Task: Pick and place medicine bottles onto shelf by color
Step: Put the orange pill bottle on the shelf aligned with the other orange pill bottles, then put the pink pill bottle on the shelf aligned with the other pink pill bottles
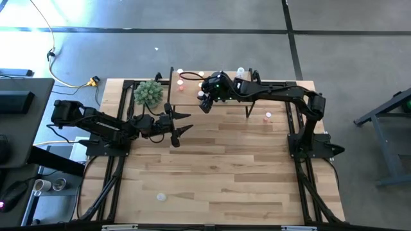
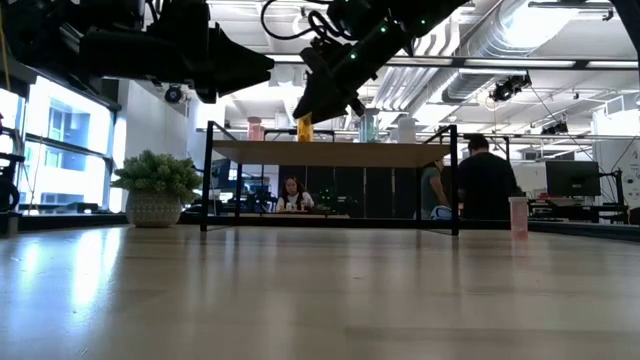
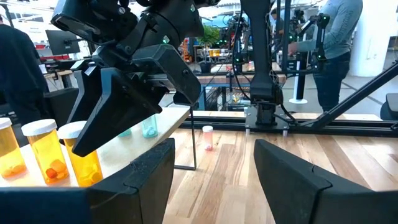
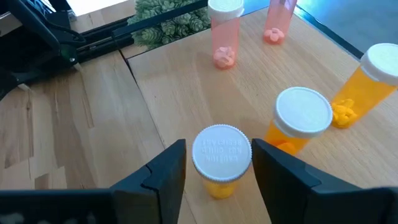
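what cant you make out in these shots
- Shelf, high view: the right arm covers part of the top, so the bottles there can't be counted.
- Orange bottle, right wrist view: it sits between the right gripper's open fingers; contact is not visible.
- Small white thing, high view: too small to identify.
- Pink bottle, low view: contents too small to see.
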